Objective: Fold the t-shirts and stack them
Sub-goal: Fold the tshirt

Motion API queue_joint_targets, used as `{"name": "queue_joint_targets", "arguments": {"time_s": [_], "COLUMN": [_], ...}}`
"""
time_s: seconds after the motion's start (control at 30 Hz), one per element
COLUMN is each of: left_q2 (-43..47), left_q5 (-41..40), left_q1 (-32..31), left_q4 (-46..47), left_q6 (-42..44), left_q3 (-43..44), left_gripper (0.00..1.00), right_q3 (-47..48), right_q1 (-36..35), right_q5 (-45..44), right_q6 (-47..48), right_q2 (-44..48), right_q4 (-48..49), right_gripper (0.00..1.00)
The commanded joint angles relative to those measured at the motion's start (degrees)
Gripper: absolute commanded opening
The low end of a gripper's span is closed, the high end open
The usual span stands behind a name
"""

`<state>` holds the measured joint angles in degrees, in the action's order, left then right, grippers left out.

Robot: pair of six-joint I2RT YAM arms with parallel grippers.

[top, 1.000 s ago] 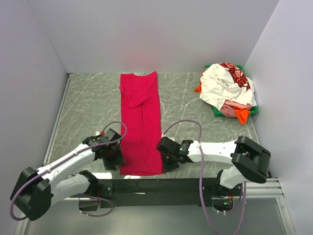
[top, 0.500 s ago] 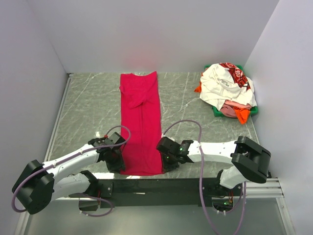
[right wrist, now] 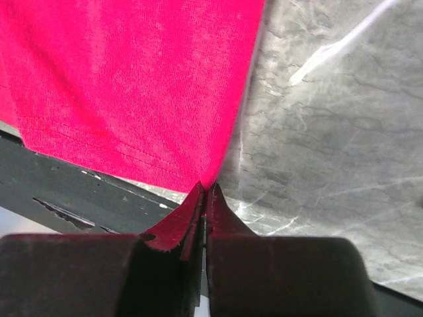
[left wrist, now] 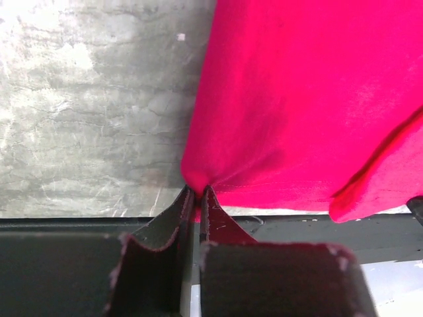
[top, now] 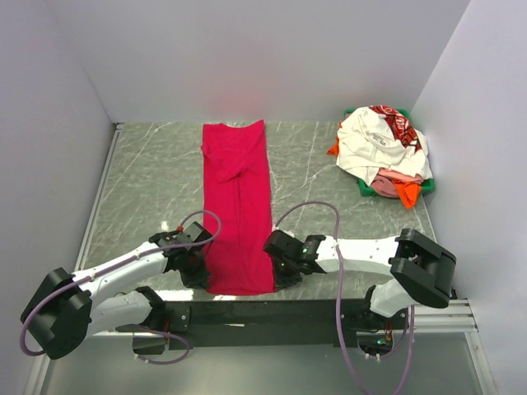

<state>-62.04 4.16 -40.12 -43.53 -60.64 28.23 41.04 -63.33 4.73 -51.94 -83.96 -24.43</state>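
A crimson red t-shirt [top: 239, 206] lies as a long narrow strip down the middle of the table, from the back wall to the near edge. My left gripper [top: 203, 276] is shut on its near left corner [left wrist: 196, 177]. My right gripper [top: 276, 276] is shut on its near right corner [right wrist: 208, 178]. Both corners sit right at the table's near edge. A pile of other t-shirts [top: 383, 152], white with red-and-black print on top, orange and pink below, sits at the back right.
The pile rests in a green tray [top: 428, 185] by the right wall. A black rail [top: 272, 313] runs along the near edge just in front of both grippers. White walls close in the left, back and right sides.
My left gripper has moved a little right and nearer, onto the shirt's near left corner, and closed on it. The right gripper has stayed put.
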Motion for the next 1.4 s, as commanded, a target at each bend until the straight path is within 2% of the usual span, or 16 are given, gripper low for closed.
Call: {"name": "queue_joint_targets", "arguments": {"time_s": [0.0,0.17,0.37,0.57,0.93,1.37], "left_q2": [0.4,1.6,-1.7,-5.0,-15.6,-29.8], "left_q5": [-1.9,-4.0,-6.4,-5.6,-2.5,1.5], "left_q1": [-0.2,-0.2,0.3,5.8,15.0,24.2], "left_q4": [-0.1,-1.6,-1.6,1.6,8.4,13.2], "left_q6": [1.0,0.6,2.3,5.7,10.9,15.6], "left_q3": [4.2,9.5,15.8,18.4,26.0,37.0], "left_gripper": [0.0,0.0,0.0,0.0,0.0,0.0], "right_q3": [2.2,6.2,10.2,15.6,33.5,56.1], "right_q1": [0.1,1.7,6.2,12.8,23.0,29.7], "right_q5": [-1.7,-3.2,-3.2,-1.4,1.5,3.4], "right_q6": [0.5,1.5,4.2,10.1,20.6,27.2], "right_q2": [1.8,3.5,5.4,1.8,-12.4,-31.6], "right_q4": [-5.0,-8.7,-10.7,-11.7,-16.1,-21.8], "right_gripper": [0.0,0.0,0.0,0.0,0.0,0.0]}}
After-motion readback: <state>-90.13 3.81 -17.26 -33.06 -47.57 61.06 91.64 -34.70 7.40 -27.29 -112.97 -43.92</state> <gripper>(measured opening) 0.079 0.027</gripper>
